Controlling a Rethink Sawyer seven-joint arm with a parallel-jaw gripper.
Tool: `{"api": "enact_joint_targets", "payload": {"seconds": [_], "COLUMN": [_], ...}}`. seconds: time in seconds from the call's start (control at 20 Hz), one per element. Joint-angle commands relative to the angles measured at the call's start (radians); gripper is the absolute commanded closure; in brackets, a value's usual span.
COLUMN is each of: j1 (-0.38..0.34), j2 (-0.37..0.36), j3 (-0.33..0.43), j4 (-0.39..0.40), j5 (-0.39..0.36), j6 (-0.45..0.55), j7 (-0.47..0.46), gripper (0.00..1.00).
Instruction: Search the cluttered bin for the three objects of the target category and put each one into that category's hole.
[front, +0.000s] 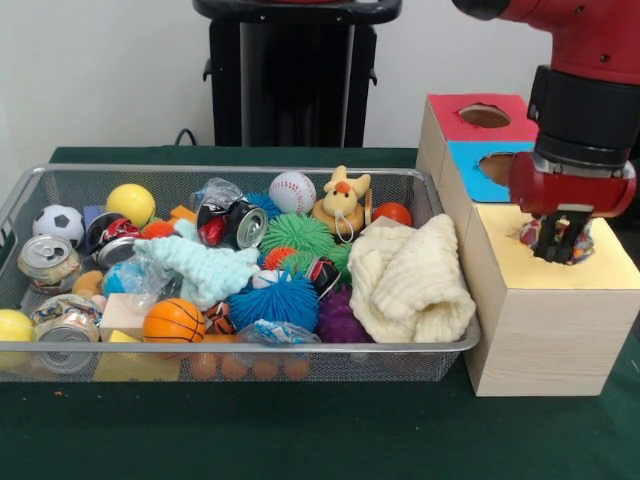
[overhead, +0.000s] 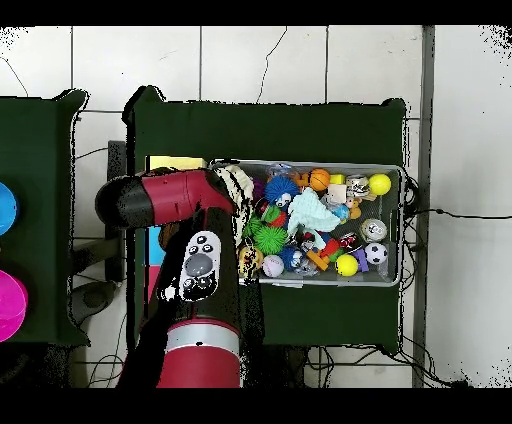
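Lowered: gripper (front: 561, 243) in yellow hole (front: 553, 238), contents unclear.

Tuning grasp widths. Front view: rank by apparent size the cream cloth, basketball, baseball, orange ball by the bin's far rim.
1. Cream cloth, clearly largest.
2. Basketball.
3. Baseball; farther from the camera, so its true gap to the basketball is unsure.
4. Orange ball, partly hidden behind the cloth.

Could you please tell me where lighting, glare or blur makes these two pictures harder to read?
Front view: even light, soft shadow under the wire bin, small glints on the cans; the gripper in the yellow box top looks slightly smeared. Overhead view: the arm hides the box, and the bin's contents blend together.
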Motion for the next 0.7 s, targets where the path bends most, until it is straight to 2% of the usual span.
{"api": "enact_joint_targets", "payload": {"seconds": [0.05, 0.5, 0.7], "j1": [0.007, 0.013, 0.016], "j2": [-0.051, -0.042, -0.05], "j3": [0.012, 0.02, 0.013], "j4": [-0.023, -0.089, -0.085], "j5": [0.024, 0.016, 0.011], "j6": [0.223, 0.263, 0.259], "j7": [0.11, 0.122, 0.131], "gripper": [1.0, 1.0, 1.0]}}
